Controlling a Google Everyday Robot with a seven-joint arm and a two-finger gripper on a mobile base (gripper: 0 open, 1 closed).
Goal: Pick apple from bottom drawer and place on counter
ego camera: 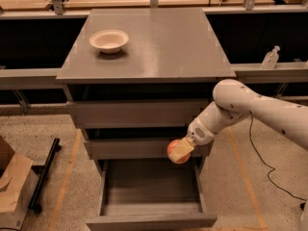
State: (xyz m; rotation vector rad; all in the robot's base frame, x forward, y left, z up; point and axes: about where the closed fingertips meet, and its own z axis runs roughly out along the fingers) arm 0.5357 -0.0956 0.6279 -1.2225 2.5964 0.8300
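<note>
My gripper (180,150) is shut on the red-orange apple (174,152) and holds it in the air above the back right of the open bottom drawer (151,189), level with the middle drawer's front. The drawer is pulled out and its grey floor is bare. The white arm reaches in from the right. The grey counter (163,42) lies well above the apple, with a shallow white bowl (109,41) on its left part.
The middle drawer (137,147) and the top drawer (134,112) stick out a little. A cardboard box (12,184) and a black bar (44,174) lie on the floor at left. A clear bottle (271,57) stands on the ledge at right. A cable runs over the floor at right.
</note>
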